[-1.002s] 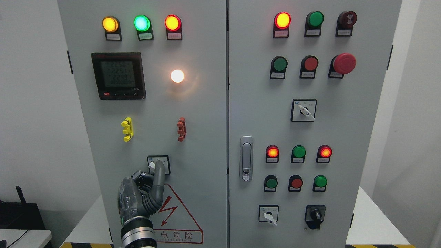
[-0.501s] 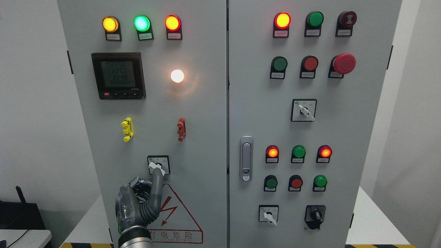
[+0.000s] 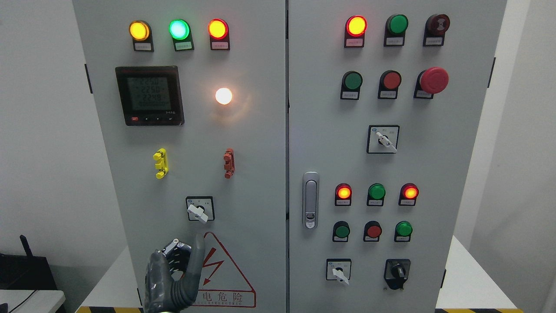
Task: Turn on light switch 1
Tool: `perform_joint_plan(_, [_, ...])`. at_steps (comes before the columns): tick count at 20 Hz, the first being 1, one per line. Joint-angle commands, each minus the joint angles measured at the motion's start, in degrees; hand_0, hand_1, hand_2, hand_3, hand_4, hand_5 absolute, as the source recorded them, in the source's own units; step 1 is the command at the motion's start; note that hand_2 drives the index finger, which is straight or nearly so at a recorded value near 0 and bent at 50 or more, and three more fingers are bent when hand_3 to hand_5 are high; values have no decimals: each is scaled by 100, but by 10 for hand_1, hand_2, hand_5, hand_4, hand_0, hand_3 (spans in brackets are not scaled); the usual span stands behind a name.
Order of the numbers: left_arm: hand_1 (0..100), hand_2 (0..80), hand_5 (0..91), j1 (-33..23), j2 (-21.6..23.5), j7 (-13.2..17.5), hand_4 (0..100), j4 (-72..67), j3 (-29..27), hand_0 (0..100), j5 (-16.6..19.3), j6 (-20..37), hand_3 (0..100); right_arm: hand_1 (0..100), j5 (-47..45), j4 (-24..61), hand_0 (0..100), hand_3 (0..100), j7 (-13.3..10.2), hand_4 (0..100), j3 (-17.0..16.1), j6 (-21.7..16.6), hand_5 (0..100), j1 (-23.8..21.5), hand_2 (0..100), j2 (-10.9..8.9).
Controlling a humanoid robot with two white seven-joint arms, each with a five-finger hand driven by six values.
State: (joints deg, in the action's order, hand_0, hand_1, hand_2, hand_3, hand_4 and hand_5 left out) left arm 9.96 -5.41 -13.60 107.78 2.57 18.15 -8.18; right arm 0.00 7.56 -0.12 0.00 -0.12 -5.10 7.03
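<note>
Light switch 1 [image 3: 200, 209]: small rotary selector in a square black-framed plate, lower middle of the left cabinet door [image 3: 260, 174]. White lever handle is tilted, its upper end pointing up-left and its lower end down-right. Tiny labels above the knob, too small to read. Sits directly above the red-outlined warning triangle [image 3: 226, 278] with lightning bolt.

White round lamp [image 3: 223, 96] higher on the same door is lit, with a warm glow on the surrounding panel. Top row indicators on this door: yellow [image 3: 139, 30], green [image 3: 179, 29], red [image 3: 217, 28], all lit. Digital meter [image 3: 149, 95] shows three rows of digits.

Left hand [image 3: 173, 278]: enters at the bottom edge, left of centre, below the switch and clear of it. One grey finger [image 3: 196, 256] is extended upward, its tip over the top of the warning triangle; the other fingers are curled in behind it. It holds nothing. Contact with the door surface cannot be told.

No containers. The right door [image 3: 434, 174] carries further indicator lamps, push buttons, three selector switches and a latch handle [image 3: 310, 200].
</note>
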Motion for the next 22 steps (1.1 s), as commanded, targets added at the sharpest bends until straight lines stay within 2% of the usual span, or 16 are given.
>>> perform_joint_plan(1, [235,612,614,-1363,40,392,875,-160,-1652,185,-48,782,912,389,-149,0,120,0,4,0,114,3,0,0,0,0])
perform_joint_plan(4, [215,561,574,-2102,206,560,851,-677,-2267,181,-539,1545,871,389,-149,0,120,0,4,0,114,3,0,0,0,0])
perform_joint_plan(5, [214,550,559,-2243,250,551,838,-940,-2443,179,-584,1791,856,389,-149,0,120,0,4,0,114,3,0,0,0,0])
perform_joint_plan(9, [200,414,292,-2578,268,568,620,-2073,-3375,170,-611,2241,629,389,-149,0,120,0,4,0,114,3,0,0,0,0])
perform_joint_plan(11, [198,391,249,-2701,312,569,569,-2863,-3648,173,-602,2426,571,389,-149,0,120,0,4,0,114,3,0,0,0,0])
perform_joint_plan(13, [203,306,204,-2807,365,595,456,-3655,-3859,193,-602,2506,427,389,-149,0,120,0,4,0,114,3,0,0,0,0])
perform_joint_plan(14, [206,265,188,-2816,382,725,406,-4041,-3956,203,-602,2506,378,389,-149,0,120,0,4,0,114,3,0,0,0,0])
perform_joint_plan(17, [271,218,144,-2816,391,1165,327,-5114,-4246,277,-594,2506,294,389,-149,0,120,0,4,0,114,3,0,0,0,0])
perform_joint_plan(22, [225,163,68,-2807,461,1648,236,-7249,-4203,366,-585,2453,198,389,-149,0,120,0,4,0,114,3,0,0,0,0])
